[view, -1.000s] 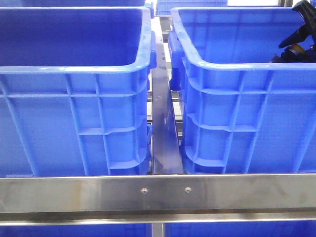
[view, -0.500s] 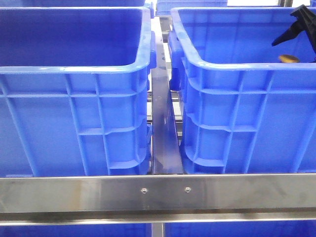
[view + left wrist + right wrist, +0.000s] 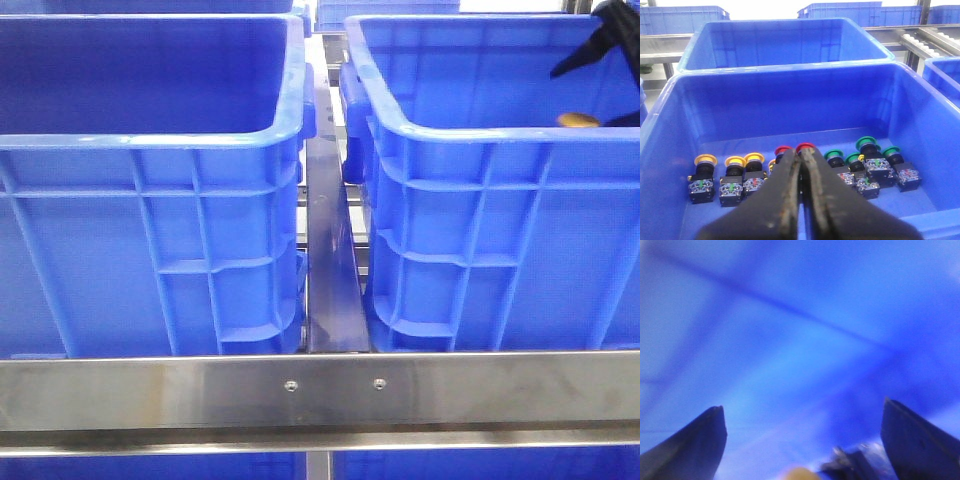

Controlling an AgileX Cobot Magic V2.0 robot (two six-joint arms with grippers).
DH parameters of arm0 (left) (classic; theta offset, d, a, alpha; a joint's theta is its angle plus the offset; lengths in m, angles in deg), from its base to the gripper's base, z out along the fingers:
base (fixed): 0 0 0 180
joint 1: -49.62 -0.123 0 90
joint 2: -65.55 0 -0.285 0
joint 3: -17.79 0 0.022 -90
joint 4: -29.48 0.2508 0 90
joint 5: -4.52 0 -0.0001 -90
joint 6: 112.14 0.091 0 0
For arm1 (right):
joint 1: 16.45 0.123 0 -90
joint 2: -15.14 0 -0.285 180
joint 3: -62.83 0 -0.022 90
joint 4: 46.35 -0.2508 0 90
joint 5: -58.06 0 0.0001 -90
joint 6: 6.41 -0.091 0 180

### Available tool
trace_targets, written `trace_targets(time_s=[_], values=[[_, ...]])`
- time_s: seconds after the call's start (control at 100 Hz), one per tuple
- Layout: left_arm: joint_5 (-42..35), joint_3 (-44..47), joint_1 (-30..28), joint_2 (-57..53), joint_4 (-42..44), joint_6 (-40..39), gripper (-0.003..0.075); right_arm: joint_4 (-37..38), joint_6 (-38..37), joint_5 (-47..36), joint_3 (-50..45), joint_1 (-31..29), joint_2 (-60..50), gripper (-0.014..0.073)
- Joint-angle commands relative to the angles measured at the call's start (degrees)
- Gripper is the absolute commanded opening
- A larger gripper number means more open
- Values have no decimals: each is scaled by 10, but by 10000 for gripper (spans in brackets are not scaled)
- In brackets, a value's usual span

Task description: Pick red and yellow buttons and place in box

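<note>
Front view shows two big blue crates side by side behind a steel rail [image 3: 320,390]. The left crate [image 3: 150,250] looks without any contents from this angle. In the right crate [image 3: 480,250], at the far right, a yellow button [image 3: 578,120] shows just above the near rim, and the black right gripper [image 3: 605,40] hangs above it, apart from it. A metal strip [image 3: 330,260] runs between the two crates.

Left wrist view looks into a crate of buttons [image 3: 790,100] with push buttons in a row on its floor: yellow buttons [image 3: 705,161] on one side, red buttons [image 3: 805,147] in the middle, green buttons [image 3: 869,144] on the other side. The left gripper [image 3: 802,159] has its jaws pressed together, holding nothing, just in front of the red ones. Another blue crate [image 3: 785,45] stands behind.

Right wrist view is blurred. The right gripper's fingers [image 3: 695,445] stand wide apart over a blue surface, and the yellow cap sits low between them, not gripped.
</note>
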State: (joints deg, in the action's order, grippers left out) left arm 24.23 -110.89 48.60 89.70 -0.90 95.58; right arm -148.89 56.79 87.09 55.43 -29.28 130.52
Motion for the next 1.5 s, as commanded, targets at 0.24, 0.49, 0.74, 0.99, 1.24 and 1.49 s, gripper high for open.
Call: trace_targets(time_s=[0.24, 0.49, 0.74, 0.99, 1.24, 1.49], values=[[-43, -14, 0, 5, -8, -5, -19, 88, 4, 0, -1, -7, -142, 646], [-43, -14, 0, 5, -8, -5, -19, 163, 13, -3, -87, -12, -247, 646], [-43, -14, 0, 5, -8, -5, -19, 169, 74, -42, -198, -12, -383, 646], [-43, -14, 0, 5, -8, -5, -19, 170, 116, -79, -293, -12, -531, 646], [-43, -14, 0, 5, -8, -5, -19, 183, 126, -82, -377, -12, -669, 646], [-43, -14, 0, 5, -8, -5, -19, 191, 126, -51, -448, -12, -780, 643]])
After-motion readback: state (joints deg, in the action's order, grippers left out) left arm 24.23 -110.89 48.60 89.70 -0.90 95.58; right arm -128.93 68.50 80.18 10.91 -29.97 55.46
